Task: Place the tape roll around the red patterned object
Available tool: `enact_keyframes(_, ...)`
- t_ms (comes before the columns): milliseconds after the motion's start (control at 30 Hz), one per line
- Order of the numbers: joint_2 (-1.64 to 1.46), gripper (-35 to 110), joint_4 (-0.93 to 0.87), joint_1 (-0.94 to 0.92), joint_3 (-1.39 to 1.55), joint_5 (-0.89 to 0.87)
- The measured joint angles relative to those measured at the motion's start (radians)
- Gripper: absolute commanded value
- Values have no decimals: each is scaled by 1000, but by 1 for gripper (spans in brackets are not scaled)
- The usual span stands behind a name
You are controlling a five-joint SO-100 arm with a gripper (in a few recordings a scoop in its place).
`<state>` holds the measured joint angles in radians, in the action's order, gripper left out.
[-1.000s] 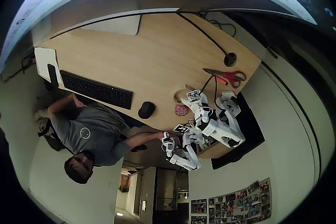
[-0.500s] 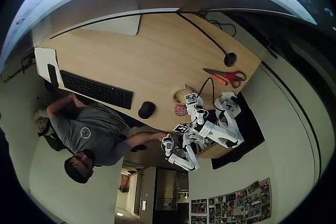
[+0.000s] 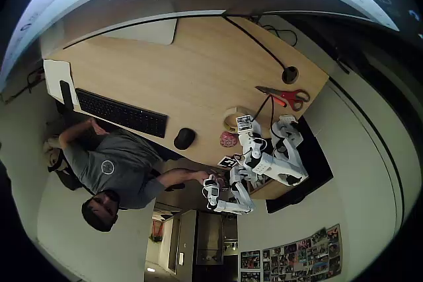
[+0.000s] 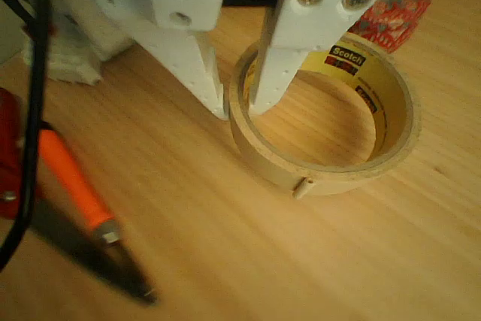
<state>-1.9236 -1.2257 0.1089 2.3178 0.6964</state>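
The wooden counter (image 3: 198,64) carries everything here, with a person (image 3: 109,166) in a grey shirt seated at its left near edge in the overhead view. A black keyboard (image 3: 122,112) lies on the counter in front of that person, and a black mouse (image 3: 184,138) sits just right of it. Red-handled scissors (image 3: 285,96) lie towards the counter's right end, well apart from the mouse. The white arm reaches in from the near right edge, and its pincer (image 4: 237,107) straddles the wall of the tape roll (image 4: 331,174), one finger inside the hollow and one outside, clamped on the rim while the ring rests flat on the wood. The red patterned object (image 4: 394,16) sits just beyond the ring's far right side, outside it; in the overhead view it (image 3: 229,139) lies just beside the roll (image 3: 231,119), nearer the counter's edge.
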Motion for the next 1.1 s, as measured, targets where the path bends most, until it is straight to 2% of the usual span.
enact_keyframes(233, -81, 0, -160, -103, -118, 78)
enact_keyframes(400, -156, 0, -273, -72, -173, 14)
enact_keyframes(667, -195, 0, -430, 236, -324, -253)
enact_keyframes(933, -195, 0, -442, 517, -391, -538)
enact_keyframes(1100, -175, 0, -408, 598, -396, -597)
